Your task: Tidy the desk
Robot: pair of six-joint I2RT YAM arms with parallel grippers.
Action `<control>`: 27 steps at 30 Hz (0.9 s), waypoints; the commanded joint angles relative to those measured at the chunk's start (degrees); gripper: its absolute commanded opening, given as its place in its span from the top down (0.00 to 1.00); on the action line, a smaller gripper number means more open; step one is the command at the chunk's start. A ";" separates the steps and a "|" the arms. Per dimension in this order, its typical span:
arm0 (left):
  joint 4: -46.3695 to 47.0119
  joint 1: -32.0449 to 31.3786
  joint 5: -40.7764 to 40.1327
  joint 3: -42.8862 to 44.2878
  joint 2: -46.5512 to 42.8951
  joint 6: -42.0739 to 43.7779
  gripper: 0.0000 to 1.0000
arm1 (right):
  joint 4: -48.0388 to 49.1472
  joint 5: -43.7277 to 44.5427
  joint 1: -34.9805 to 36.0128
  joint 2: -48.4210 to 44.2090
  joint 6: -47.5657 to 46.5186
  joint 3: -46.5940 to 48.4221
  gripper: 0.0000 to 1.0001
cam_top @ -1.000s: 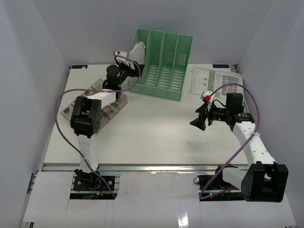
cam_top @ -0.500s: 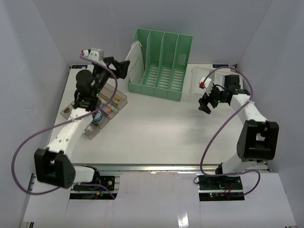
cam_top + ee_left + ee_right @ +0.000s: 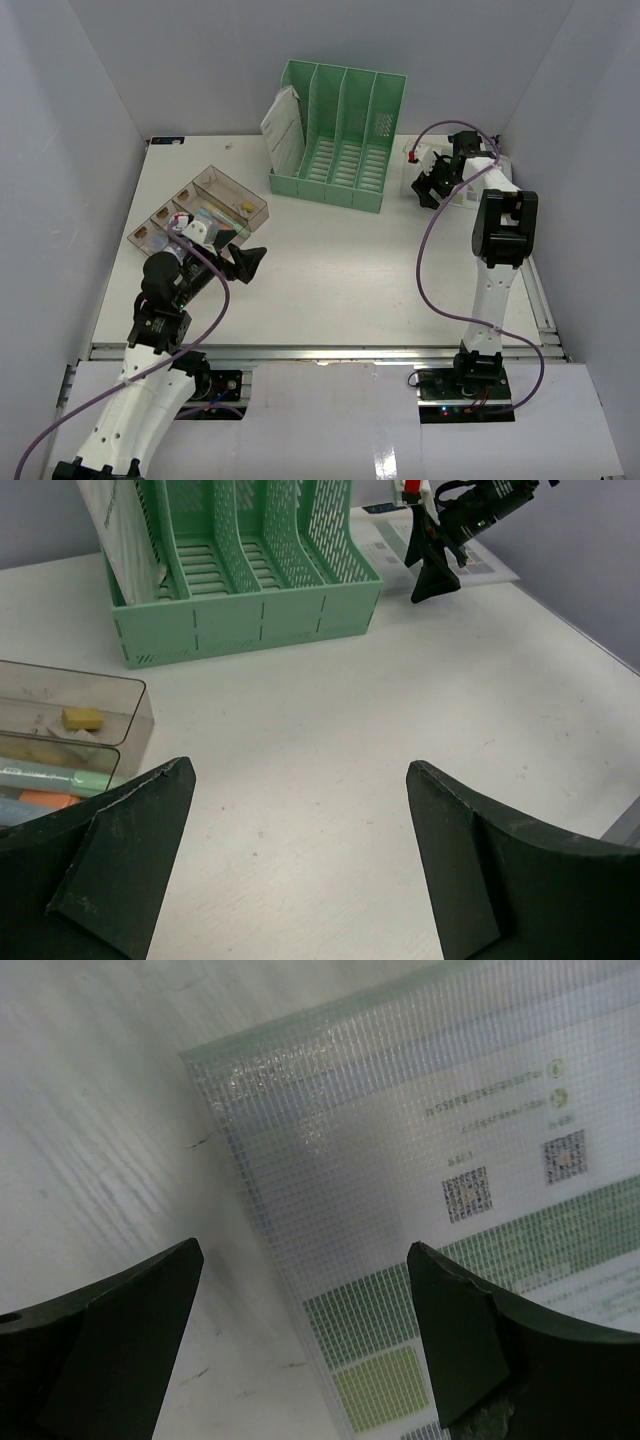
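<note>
The desk [image 3: 340, 270] is a wide white tabletop. My left gripper [image 3: 245, 262] hangs open over its front left, with only bare desk [image 3: 300, 780] between the fingers of the left gripper [image 3: 300, 860]. At the back right my right gripper [image 3: 428, 185] stands open just over the left edge of a clear mesh document pouch [image 3: 457, 196]. In the right wrist view the right gripper [image 3: 300, 1330] straddles the border of that pouch [image 3: 420, 1160], with nothing held. A white document [image 3: 283, 125] stands in the leftmost slot of the green file rack [image 3: 340, 140].
A clear compartment box [image 3: 195, 215] with small items lies at the left, just beyond my left gripper; its corner [image 3: 70, 730] shows in the left wrist view. The rack [image 3: 240, 590] stands at the back centre. White walls close in three sides.
My left arm has pulled back from the rack to the front left, leaving the white document in the leftmost slot. My right gripper has moved from mid-right to the back right, over the pouch.
</note>
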 commanded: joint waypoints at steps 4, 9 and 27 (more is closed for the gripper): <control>-2.71 0.21 -0.86 0.47 0.54 2.34 0.02 | -1.13 5.78 0.32 2.85 -2.84 3.51 0.11; -2.55 0.18 2.35 0.71 2.14 2.02 0.02 | -3.47 7.37 0.32 5.84 -4.21 4.83 0.32; -0.74 0.18 4.28 -0.21 0.95 0.66 0.02 | -7.84 4.83 -1.27 -1.92 -3.56 -7.80 0.92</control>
